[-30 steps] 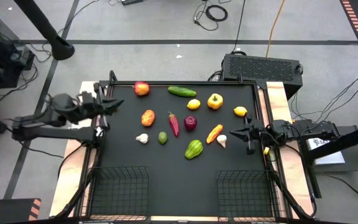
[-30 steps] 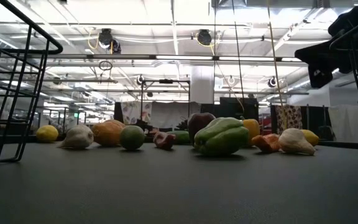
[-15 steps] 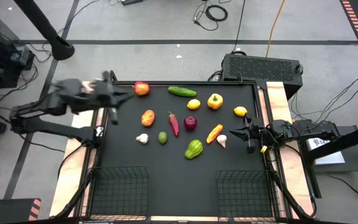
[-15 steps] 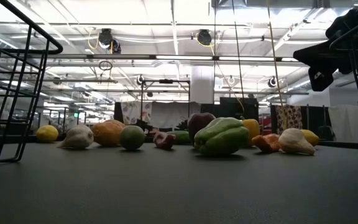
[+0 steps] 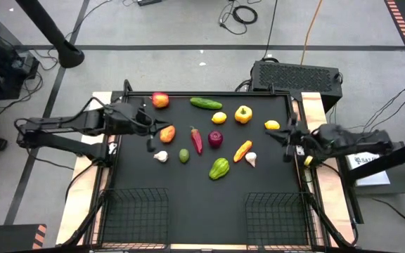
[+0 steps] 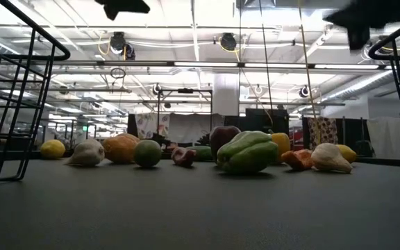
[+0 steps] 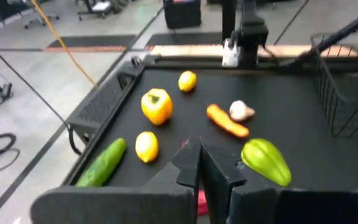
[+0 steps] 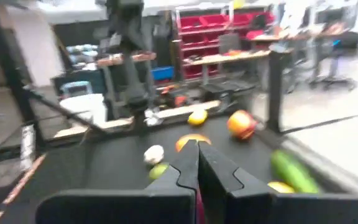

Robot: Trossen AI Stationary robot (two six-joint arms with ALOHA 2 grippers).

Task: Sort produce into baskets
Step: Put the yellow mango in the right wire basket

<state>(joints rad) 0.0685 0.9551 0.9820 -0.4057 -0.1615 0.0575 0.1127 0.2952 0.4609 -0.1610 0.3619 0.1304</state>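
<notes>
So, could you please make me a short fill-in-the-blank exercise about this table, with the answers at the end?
1. Both baskets are ____.
2. The cucumber lies between the lemon and the ____.
3. The left gripper is right next to the ____ fruit.
4. The right gripper has its fingers ____.

Answers: empty; apple; orange; shut

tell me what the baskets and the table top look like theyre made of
The two baskets look like thin black metal wire: an open see-through grid with a thicker rim rod, as the low view shows. Probably coated or painted, since the wire is evenly black. The table top looks like a matte black mat, possibly rubber or foam; it shows little glare, and pale wood shows along its side edges.
</notes>
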